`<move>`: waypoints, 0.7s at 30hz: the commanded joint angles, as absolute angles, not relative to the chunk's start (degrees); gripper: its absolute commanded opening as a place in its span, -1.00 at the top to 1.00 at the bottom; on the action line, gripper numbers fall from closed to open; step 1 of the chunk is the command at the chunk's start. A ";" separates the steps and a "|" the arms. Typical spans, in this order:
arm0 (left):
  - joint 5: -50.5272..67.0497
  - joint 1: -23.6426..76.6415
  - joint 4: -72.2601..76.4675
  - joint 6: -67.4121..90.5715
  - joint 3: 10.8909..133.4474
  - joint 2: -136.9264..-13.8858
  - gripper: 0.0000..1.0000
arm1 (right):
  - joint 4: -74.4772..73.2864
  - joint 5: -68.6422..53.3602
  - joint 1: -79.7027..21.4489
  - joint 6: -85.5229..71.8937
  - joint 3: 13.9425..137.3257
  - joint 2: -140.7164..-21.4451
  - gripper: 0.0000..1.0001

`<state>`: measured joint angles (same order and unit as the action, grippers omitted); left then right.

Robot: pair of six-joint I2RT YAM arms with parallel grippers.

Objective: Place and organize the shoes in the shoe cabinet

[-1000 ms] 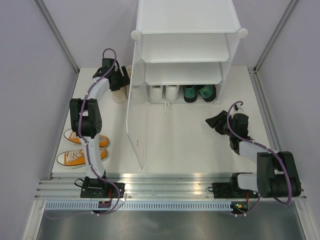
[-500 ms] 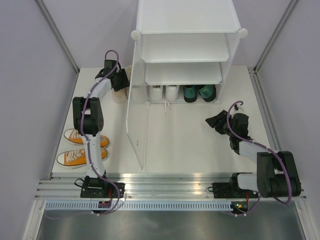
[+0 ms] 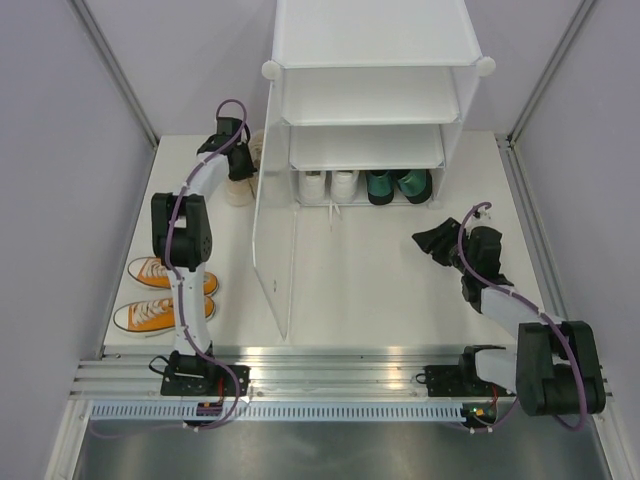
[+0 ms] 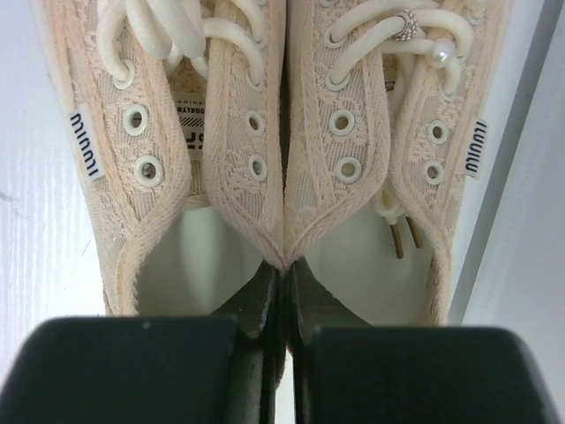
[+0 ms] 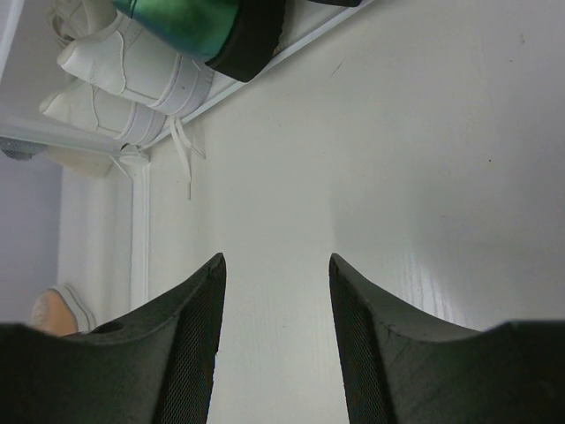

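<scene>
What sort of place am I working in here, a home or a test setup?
Most likely a lab test cell, not a home: bare grey partition walls enclose a white table, an aluminium rail runs along its near edge, and the shoe cabinet stands on the tabletop.

From overhead, the cream sneakers (image 3: 238,190) are mostly hidden behind the left gripper (image 3: 240,162) and the side panel of the shoe cabinet (image 3: 275,250), whose top runs off the frame at 12 o'clock. The white sneakers (image 3: 328,185) and green heels (image 3: 397,186) show only their near ends from under a shelf. At the left wrist, the sneakers' toes are cropped at 12 o'clock and the fingertips (image 4: 250,302) vanish into the shoe openings, while at the right wrist a tan shape (image 5: 55,311) at 8 o'clock, half behind the right gripper (image 5: 275,261), is too small to name.
</scene>
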<state>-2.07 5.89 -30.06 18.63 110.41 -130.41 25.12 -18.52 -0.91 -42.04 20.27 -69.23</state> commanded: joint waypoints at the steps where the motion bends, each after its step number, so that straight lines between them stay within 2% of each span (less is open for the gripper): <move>1: -1.68 6.33 -36.12 20.65 106.27 -124.73 0.95 | 24.26 -20.30 -0.70 -41.66 20.48 -65.49 -0.10; 5: -1.41 6.33 -35.69 24.42 99.51 -115.77 0.95 | 20.49 -20.65 -0.70 -41.22 19.34 -61.18 -0.10; 14: -0.44 7.47 -28.75 32.43 69.13 -87.76 0.95 | 9.78 -22.67 -0.79 -40.34 18.81 -48.44 -0.10; 21: 0.62 14.13 -26.19 37.26 52.13 -70.50 0.95 | 5.19 -24.78 -0.70 -41.92 18.55 -42.72 -0.09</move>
<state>-1.08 10.70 -33.63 32.42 55.46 -77.69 7.94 -22.87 -0.91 -41.28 18.76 -44.38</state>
